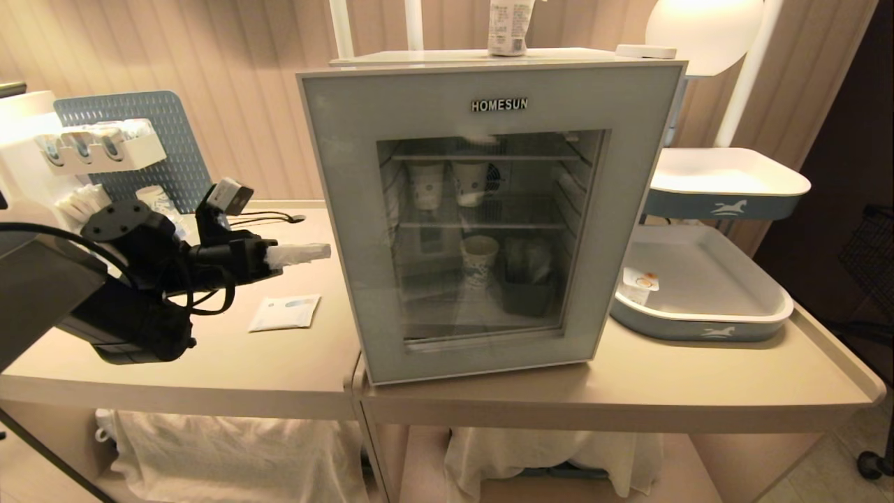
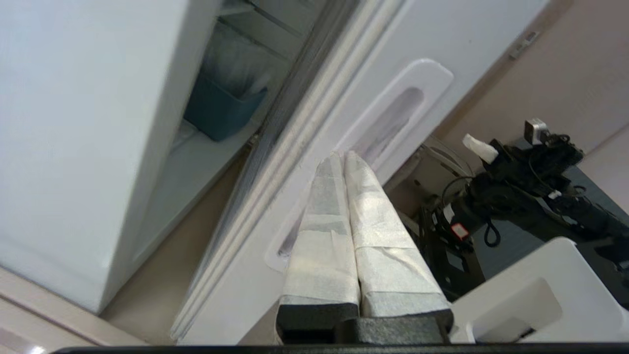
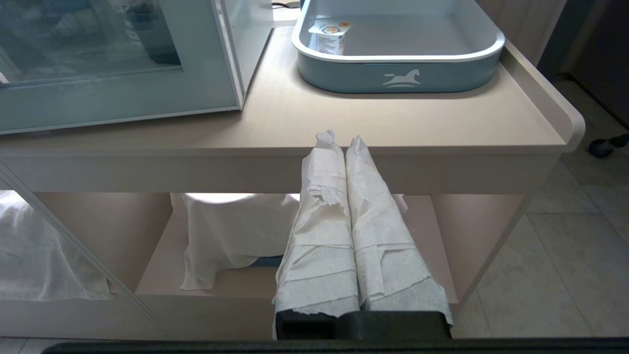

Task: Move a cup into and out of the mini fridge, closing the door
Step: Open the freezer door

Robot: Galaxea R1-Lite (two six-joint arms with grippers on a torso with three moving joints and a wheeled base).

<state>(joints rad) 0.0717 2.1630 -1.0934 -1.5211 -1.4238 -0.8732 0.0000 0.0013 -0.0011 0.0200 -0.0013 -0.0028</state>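
The left gripper [image 1: 318, 252], fingers pressed together and empty, points level at the mini fridge [image 1: 489, 209] from its nine o'clock. Its door [image 1: 349, 209], a pale grey frame around dark glass, looks closed from the head. The cup [image 1: 508, 28], white with dark print, stands on the fridge top at twelve o'clock. The tray [image 1: 698, 328] sits at three o'clock. The left wrist view shows the side handle recess [image 2: 393, 118]; the right wrist view shows the right gripper [image 3: 341, 140] closed, empty, below the table [image 3: 393, 132] edge.

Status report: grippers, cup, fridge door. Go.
Left gripper shut, empty, at door side handle recess. Right gripper shut, parked low. Cup atop mini fridge. Nothing blocking.
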